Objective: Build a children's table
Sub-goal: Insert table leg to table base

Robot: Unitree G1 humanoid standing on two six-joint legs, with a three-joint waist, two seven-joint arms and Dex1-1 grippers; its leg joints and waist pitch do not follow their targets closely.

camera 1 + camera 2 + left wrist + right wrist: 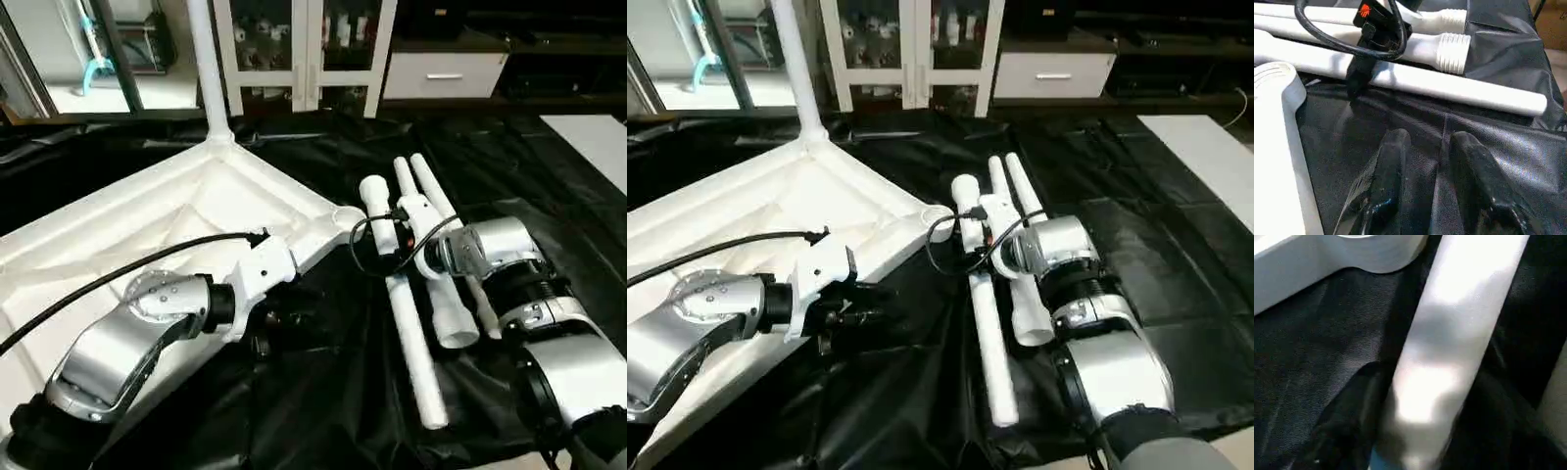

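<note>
The children's table's white tabletop (pixel 196 206) lies upside down on the left, ribs up. One leg (pixel 204 59) stands upright in its far corner socket. Three more white legs lie side by side on the black sheet to the right. My right gripper (pixel 384 257) is shut on the nearest of them, the leg (pixel 411 343) beside the tabletop's empty corner socket (pixel 345 217); in the right wrist view that leg (pixel 1449 333) fills the gap between the fingers (pixel 1347 426). My left gripper (pixel 1430 139) hangs open over the sheet by the tabletop's near edge, holding nothing.
A black sheet (pixel 323 411) covers the floor under everything. Glass-door cabinets (pixel 294 49) and a white drawer unit (pixel 446 73) line the back. A white panel (pixel 593 137) lies at the far right. The two loose legs (pixel 456 313) lie right of the held one.
</note>
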